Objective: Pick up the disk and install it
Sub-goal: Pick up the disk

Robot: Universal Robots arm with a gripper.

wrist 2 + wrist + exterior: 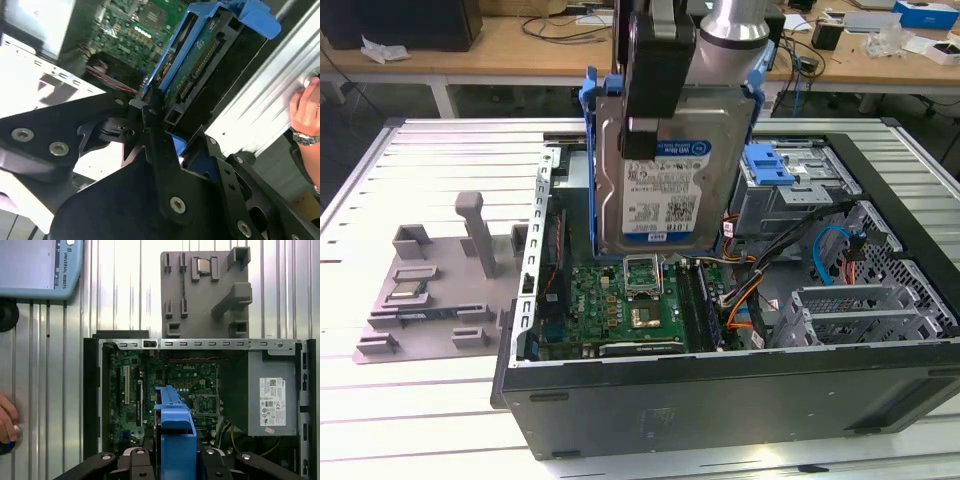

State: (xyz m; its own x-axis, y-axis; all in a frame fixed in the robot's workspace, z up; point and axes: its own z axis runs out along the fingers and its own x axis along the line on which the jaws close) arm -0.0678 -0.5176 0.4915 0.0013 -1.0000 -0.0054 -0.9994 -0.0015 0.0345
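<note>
While the gripper (642, 135) pinches it upright by both faces, the disk (670, 190) hangs over the open case (720, 400), above the motherboard (610, 300), clear of both side walls. Drive cage (790, 190) and cables (750, 300) sit toward the exterior view's right. Gripper hides the disk's top edge.

The disk (665, 190): dull silver metal with a glossy paper label, framed in smooth blue plastic. Table (430, 420): ribbed, shiny metal. Fixture plate (440, 300): matt grey plastic.
</note>
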